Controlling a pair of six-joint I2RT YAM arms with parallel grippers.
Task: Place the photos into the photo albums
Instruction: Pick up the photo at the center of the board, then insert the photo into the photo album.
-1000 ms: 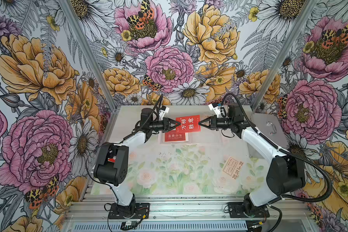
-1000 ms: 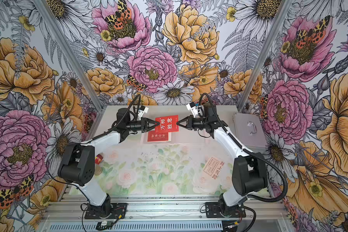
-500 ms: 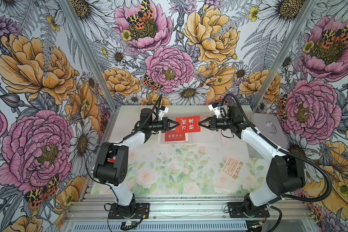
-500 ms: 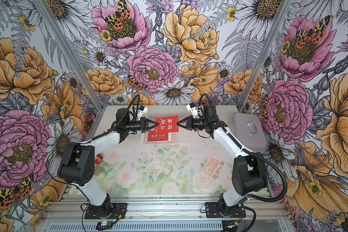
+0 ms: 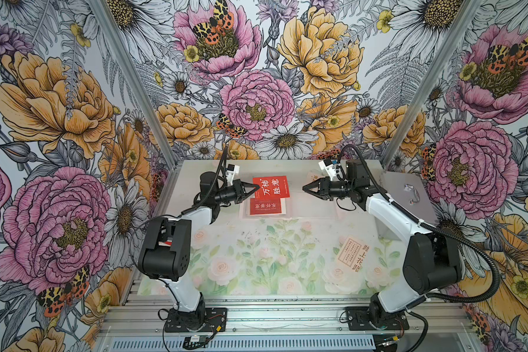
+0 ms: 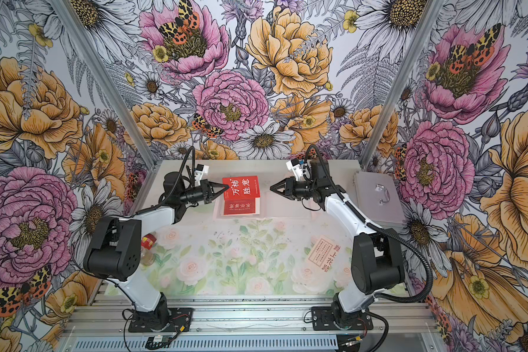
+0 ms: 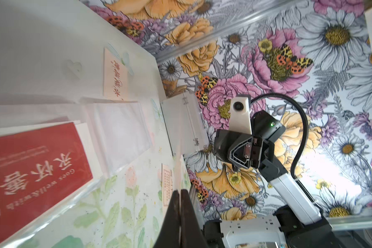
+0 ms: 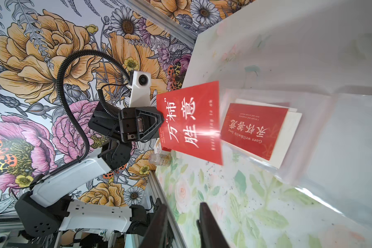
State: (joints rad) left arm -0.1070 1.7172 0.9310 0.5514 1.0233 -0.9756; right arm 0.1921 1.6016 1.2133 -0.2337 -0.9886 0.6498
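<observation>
— How was the left gripper found?
— The left gripper (image 5: 254, 189) was seen clenched on one short edge of a red photo (image 5: 272, 188). In the left wrist view its fingers (image 7: 191, 221) were pressed together with barely a slit between them.

— Where was that photo held?
— It was held tilted, off the table (image 5: 250, 268), over the photo album (image 5: 314, 208), on the page at the left arm's side. The album was laid open and flat at the far part of the table, between the two arms, as was shown in both top views (image 6: 287, 210).

— Was anything lodged in the album?
— A second red photo (image 5: 264, 206) was seen under the clear plastic of that same page. A cream card (image 8: 289, 137) was shown behind it in the right wrist view.

— And the right gripper?
— The right gripper (image 5: 304, 188) was seen released: its fingers (image 8: 208, 227) were parted and nothing was gripped. It was pointed toward the held photo but kept apart from it, above the album's other page.

— Were other photos noted?
— A cream photo (image 5: 351, 253) was seen flat on the table near the right arm, well apart from the album. Another pale photo (image 7: 115, 79) was seen just beside the album's far edge. A metal case (image 5: 409, 195) was set at the table's right side.
</observation>
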